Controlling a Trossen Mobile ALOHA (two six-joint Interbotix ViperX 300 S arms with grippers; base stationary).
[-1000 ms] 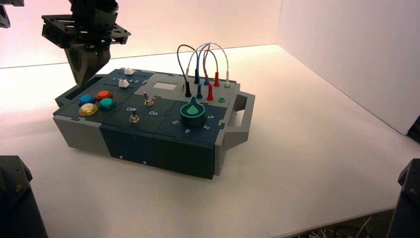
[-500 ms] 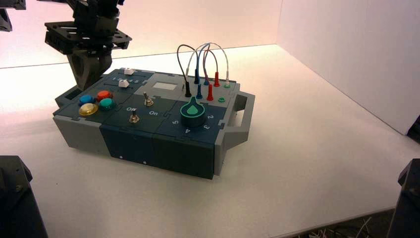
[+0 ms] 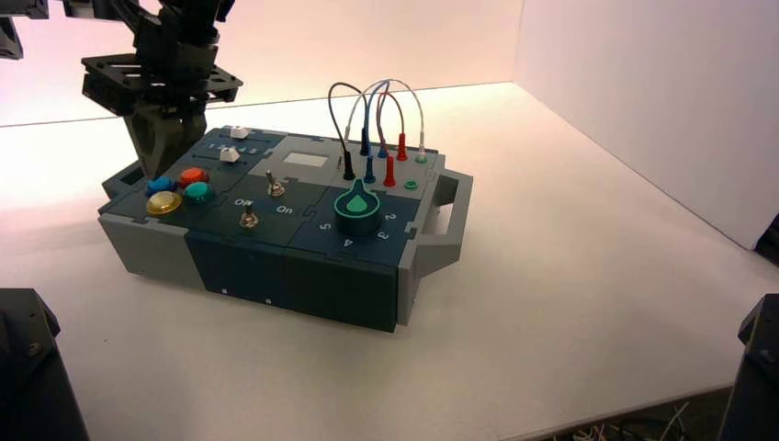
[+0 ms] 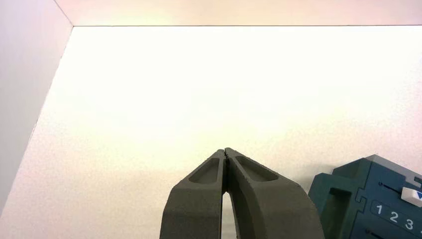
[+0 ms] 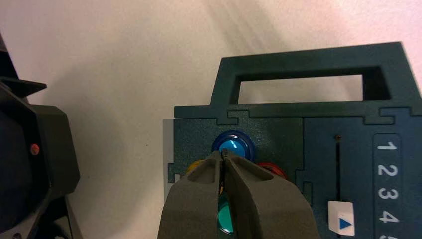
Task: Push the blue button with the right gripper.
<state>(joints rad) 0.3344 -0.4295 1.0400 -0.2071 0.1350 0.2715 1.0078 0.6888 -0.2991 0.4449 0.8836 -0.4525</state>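
The blue button (image 5: 233,146) sits in the button cluster at the box's left end, next to the orange-red (image 5: 271,169), teal (image 5: 226,219) and yellow (image 5: 194,167) buttons. My right gripper (image 5: 223,154) is shut to a pointed wedge, its tip at the blue button. From above, the right gripper (image 3: 158,175) points down onto the blue button (image 3: 153,187) and covers part of it. I cannot tell whether the button is pressed in. My left gripper (image 4: 225,151) is shut and empty, over bare table beside the box's end.
The box (image 3: 276,266) also carries two toggle switches (image 3: 273,186), a teal knob (image 3: 359,207), looped wires (image 3: 377,110) and white sliders (image 3: 240,132). One slider cap (image 5: 341,218) stands by the 4. A dark arm housing (image 5: 35,164) is near the box's left end.
My right gripper has come down and slightly forward, from above the box's back left edge until its tip is at the blue button. The box has not moved.
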